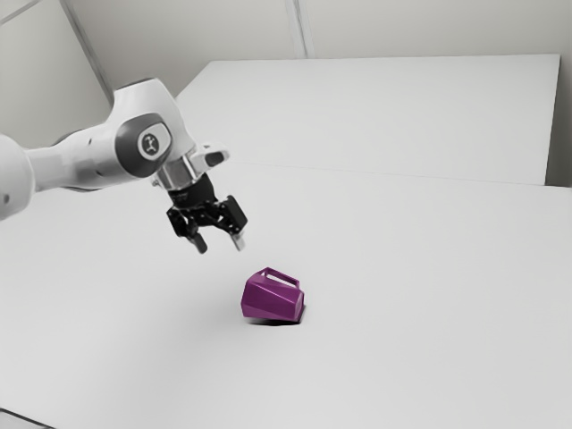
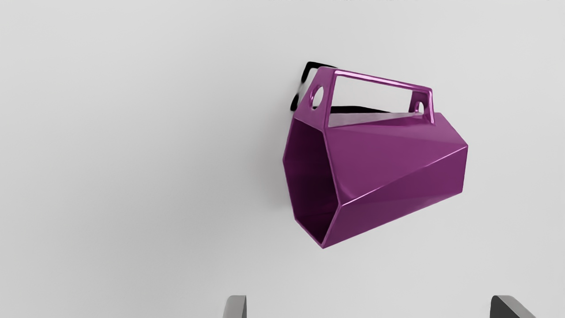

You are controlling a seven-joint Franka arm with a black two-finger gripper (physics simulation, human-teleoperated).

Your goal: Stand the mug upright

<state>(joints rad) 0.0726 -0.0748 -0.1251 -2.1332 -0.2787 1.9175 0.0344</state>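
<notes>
Exterior view: one arm (image 1: 89, 168), one claw (image 1: 220, 243), one mug (image 1: 273, 299), one counter (image 1: 402, 357). Claw is spread, two fingers (image 1: 200, 244) apart, hanging above the counter with nothing between them. Mug is on the counter, lower than the claw and toward the exterior view's right, not touching it. It lies on its side, not upright. Purple all over, one handle (image 1: 282, 276) on its upper side, wider end toward the exterior view's left. Dark shadow (image 1: 277, 323) under it.

Wrist view: I count one mug, one handle, two fingertips. Claw (image 2: 373, 304) reads spread here too, wide gap, mug ahead of the tips and touching neither. Mug is glossy purple, faceted, flat panels with hard edges, a bright line along one edge. One open mouth (image 2: 313, 185), angular rather than round, darker purple inside. Body narrows from the mouth to the base end. Handle is a squared frame with one long bar and two end pieces, one hole visible in each. Black shadow on the counter beside the handle, partly seen through it. Counter is plain pale grey.
</notes>
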